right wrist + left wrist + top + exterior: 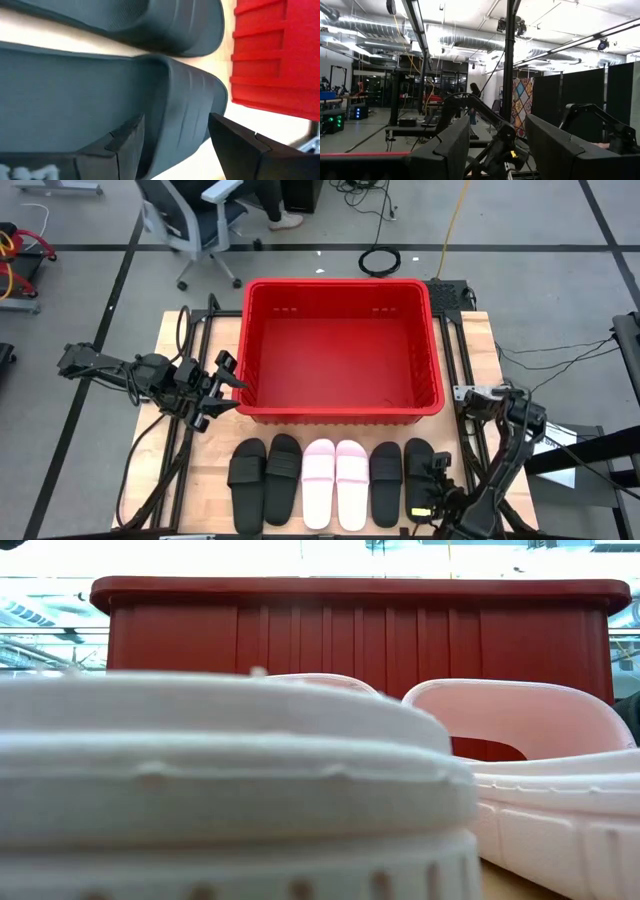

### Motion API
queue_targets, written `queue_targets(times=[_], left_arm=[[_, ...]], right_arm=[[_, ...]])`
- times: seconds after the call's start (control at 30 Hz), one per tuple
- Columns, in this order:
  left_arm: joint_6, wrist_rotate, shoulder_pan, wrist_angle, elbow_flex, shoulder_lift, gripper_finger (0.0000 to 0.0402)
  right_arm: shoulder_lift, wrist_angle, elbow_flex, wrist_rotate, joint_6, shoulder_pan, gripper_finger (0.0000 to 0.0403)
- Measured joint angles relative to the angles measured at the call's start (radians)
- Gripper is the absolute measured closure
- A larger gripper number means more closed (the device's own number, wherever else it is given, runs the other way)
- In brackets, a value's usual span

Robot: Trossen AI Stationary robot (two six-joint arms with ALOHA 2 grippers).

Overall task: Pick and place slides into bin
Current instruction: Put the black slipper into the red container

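Note:
Six slides lie side by side on the table's near part: two black (265, 477), two pale pink (335, 483), two black (402, 480). The pink ones fill the low view (230, 780). Behind them stands the red bin (340, 350), with nothing in it. My right gripper (432, 480) is open and low over the rightmost black slide (90, 90). One finger (125, 142) is over its footbed and the other (240, 145) is beyond its outer side. My left gripper (232, 390) is open and empty by the bin's near left corner. My right gripper's open fingers stand on either side of the strap's outer part (187, 115) of the rightmost black slide, which lies flat on the table. I cannot tell whether they touch it.
The bin's near wall (360, 635) rises just behind the slides' toes, its rim (270, 55) close to my right gripper. Bare tabletop (195, 470) lies left of the slides. Cables run along both table sides. An office chair (190, 220) stands beyond the far left corner.

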Motion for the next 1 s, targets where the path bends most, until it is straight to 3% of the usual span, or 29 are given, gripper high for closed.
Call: queue_targets(times=[0.53,1.0], left_arm=[[0.000,0.000,0.000,-0.001,0.000,0.000,0.0204],[-0.001,0.000,0.000,-0.001,0.000,0.000,0.0204]], right_arm=[[0.018,0.019,-0.155,-0.002,0.129,-0.031,0.0208],[0.018,0.071,-0.156,-0.013,0.098,-0.030,0.0380]])
